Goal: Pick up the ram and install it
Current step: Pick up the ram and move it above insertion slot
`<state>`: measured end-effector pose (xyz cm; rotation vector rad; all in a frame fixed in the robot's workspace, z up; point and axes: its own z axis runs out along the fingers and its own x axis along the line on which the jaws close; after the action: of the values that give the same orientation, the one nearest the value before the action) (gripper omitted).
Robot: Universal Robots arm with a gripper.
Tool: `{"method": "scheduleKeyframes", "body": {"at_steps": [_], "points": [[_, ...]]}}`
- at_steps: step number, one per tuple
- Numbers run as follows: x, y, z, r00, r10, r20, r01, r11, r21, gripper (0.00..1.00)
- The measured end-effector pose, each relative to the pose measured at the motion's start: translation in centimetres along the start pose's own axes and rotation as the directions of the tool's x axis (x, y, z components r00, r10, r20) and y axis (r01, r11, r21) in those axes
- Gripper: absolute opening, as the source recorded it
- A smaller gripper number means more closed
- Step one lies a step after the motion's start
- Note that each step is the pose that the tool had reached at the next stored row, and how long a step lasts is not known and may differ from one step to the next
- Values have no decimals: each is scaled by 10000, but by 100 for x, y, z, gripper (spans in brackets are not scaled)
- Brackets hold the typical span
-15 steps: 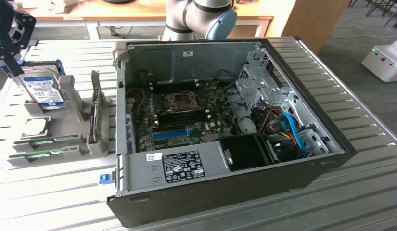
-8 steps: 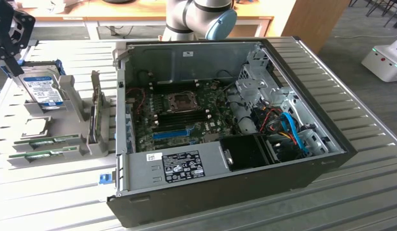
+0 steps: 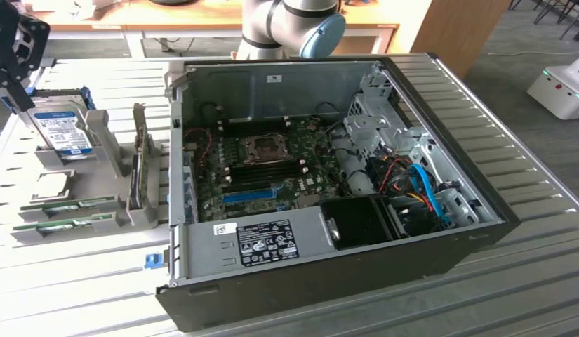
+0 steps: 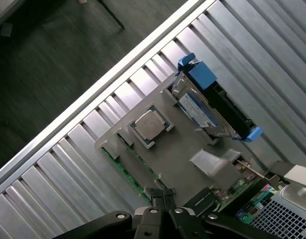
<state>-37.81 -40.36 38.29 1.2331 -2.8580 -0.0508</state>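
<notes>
green ram (image 3: 74, 204) sits slotted in the grey holder (image 4: 185, 172), well below the closed, empty gripper (image 4: 160, 194). coming down with fingers (image 4: 152, 195) shut could strike its edge or snag the neighbouring stick (image 3: 64, 225).

Two ram sticks (image 3: 74, 204) (image 3: 64, 222), one hard drive (image 3: 64, 130), one processor (image 4: 149, 124), one computer case (image 3: 317, 288).
</notes>
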Motion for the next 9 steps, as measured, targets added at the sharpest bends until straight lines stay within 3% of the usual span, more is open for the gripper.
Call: {"method": "scheduleKeyframes", "body": {"at_steps": [9], "points": [[0,0,0,9985,-556,-23,556,9985,7,10]]}}
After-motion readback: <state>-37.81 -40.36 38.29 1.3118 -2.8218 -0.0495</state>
